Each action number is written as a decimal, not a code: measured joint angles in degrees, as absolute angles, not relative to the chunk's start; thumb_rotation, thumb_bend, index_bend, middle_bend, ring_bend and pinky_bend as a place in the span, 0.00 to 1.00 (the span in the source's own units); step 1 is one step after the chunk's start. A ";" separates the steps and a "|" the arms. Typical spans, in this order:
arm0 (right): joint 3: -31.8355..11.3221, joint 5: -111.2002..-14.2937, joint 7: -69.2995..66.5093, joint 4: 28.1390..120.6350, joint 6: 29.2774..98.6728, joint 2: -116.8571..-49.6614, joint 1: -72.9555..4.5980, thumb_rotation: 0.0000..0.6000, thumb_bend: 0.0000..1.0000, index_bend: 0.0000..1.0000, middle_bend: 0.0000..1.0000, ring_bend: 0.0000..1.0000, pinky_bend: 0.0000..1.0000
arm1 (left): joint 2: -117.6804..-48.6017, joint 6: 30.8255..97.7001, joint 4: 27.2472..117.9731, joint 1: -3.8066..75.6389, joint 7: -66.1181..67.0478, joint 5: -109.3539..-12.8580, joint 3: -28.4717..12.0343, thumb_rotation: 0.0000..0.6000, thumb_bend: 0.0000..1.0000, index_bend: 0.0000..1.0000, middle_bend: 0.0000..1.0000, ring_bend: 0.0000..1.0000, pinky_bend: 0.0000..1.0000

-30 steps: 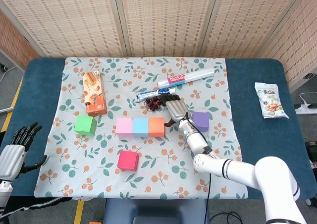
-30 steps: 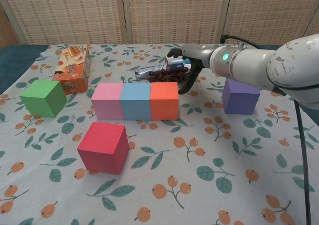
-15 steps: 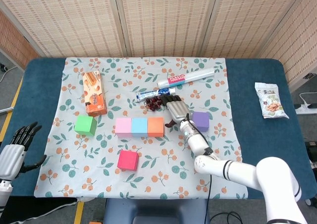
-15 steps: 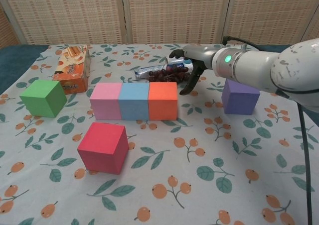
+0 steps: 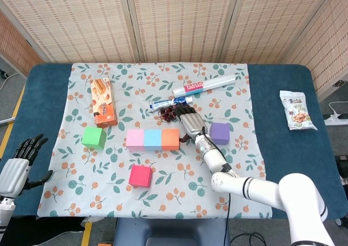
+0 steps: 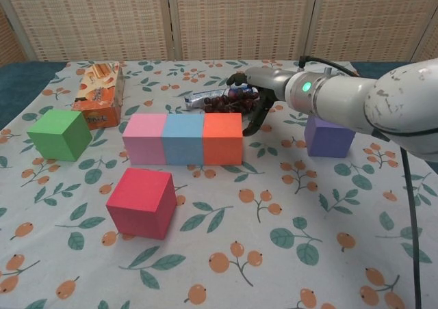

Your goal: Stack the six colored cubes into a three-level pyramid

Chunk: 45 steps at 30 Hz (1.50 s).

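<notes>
**Base Row Set; Right Robot Hand at Its Orange End**

The right robot hand was beside the right end of a row of three cubes, its dark fingers curled downward by the solid orange cube; whether they touched it could not be told. It held nothing. Immediately to the hand's left lay the row: orange cube, light blue cube and pale pink cube, faces touching. The row's long axis ran left to right across the floral cloth on the table, broad faces toward the robot.

To the hand's right, apart from it, sat the purple cube. Nearer the robot and left of the hand sat the magenta cube; well to the left, the green cube. Just behind the hand lay a cluster of dark red grapes.

The left robot hand hung off the table's left edge, fingers apart, empty.

Judgement: the step in hand was squaring the base row. Any pressure should run along the row axis, light and level, so no cube twists or gaps before second-level cubes go over the seams.
</notes>
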<state>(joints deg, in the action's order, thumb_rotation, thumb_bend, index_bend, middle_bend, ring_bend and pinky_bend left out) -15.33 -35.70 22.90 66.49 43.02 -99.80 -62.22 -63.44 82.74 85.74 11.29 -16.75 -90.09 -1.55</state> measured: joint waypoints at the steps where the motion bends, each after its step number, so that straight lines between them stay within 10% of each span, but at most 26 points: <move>1: -15.34 -35.78 22.87 66.53 43.08 -99.76 -62.16 1.00 0.06 0.00 0.00 0.00 0.00 | -63.44 82.68 85.65 11.29 -16.84 -90.04 -1.55 1.00 0.31 0.06 0.00 0.00 0.02; 11: -14.93 -40.07 21.54 76.59 48.51 -93.03 -58.08 1.00 0.06 0.00 0.00 0.00 0.00 | -63.18 79.76 83.79 13.95 -19.68 -90.59 -2.13 1.00 0.31 0.12 0.00 0.00 0.04; 27: -7.72 -66.47 9.97 110.41 69.80 -60.50 -33.92 1.00 0.06 0.00 0.00 0.00 0.00 | -65.08 57.69 78.83 26.80 -14.62 -83.26 -5.92 1.00 0.31 0.16 0.05 0.00 0.07; 45: -3.49 -77.03 0.12 108.97 76.84 -58.45 -22.41 1.00 0.06 0.00 0.00 0.00 0.00 | -70.51 38.35 72.01 38.58 -12.48 -75.94 -6.83 1.00 0.31 0.08 0.01 0.00 0.10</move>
<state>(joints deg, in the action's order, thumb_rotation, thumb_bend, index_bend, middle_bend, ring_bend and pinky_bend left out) -3.49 -77.03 0.12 108.97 76.84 -58.45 -22.41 -70.51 38.35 72.01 38.58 -12.48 -75.94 -6.83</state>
